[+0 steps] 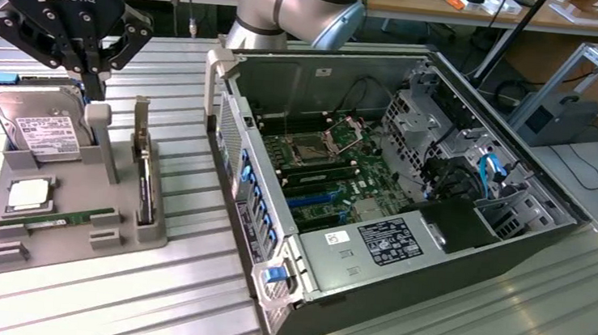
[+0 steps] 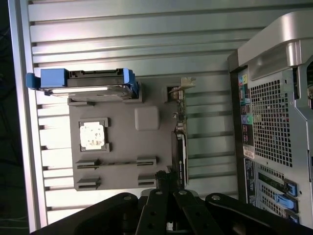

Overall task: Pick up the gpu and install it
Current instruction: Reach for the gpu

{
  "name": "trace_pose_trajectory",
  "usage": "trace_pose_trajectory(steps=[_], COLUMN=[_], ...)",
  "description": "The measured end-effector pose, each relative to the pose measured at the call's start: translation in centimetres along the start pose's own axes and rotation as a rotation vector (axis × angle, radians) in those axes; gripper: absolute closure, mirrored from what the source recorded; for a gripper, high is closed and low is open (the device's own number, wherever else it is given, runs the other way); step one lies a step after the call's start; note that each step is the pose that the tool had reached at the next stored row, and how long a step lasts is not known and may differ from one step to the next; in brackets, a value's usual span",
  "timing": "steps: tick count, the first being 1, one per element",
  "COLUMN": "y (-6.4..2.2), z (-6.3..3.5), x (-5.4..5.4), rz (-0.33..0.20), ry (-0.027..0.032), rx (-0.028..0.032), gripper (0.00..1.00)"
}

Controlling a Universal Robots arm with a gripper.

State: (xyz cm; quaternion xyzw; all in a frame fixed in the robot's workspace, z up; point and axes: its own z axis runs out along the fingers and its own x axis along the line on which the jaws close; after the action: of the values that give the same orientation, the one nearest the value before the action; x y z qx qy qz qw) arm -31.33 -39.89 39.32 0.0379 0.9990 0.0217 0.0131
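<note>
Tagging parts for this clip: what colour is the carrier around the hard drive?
Blue; the carrier shows best in the wrist view.

Bright overhead light. Hard glare off the ribbed table [image 2: 58,198] below my gripper [image 2: 164,177]; processor lid [image 2: 92,135] washed white. Soft shadows only.
</note>
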Motion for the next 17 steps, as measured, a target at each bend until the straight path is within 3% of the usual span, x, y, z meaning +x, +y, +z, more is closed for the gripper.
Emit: trace_pose_trajectory(steps=[5,17], y=[-0.04,-0.03], z=[-0.01,0.4], x=[0.48,0.22], rz=[0.0,0.0], ry=[-0.0001,0.0], rx=[0.0,0.0008], gripper=[0.89,0.89])
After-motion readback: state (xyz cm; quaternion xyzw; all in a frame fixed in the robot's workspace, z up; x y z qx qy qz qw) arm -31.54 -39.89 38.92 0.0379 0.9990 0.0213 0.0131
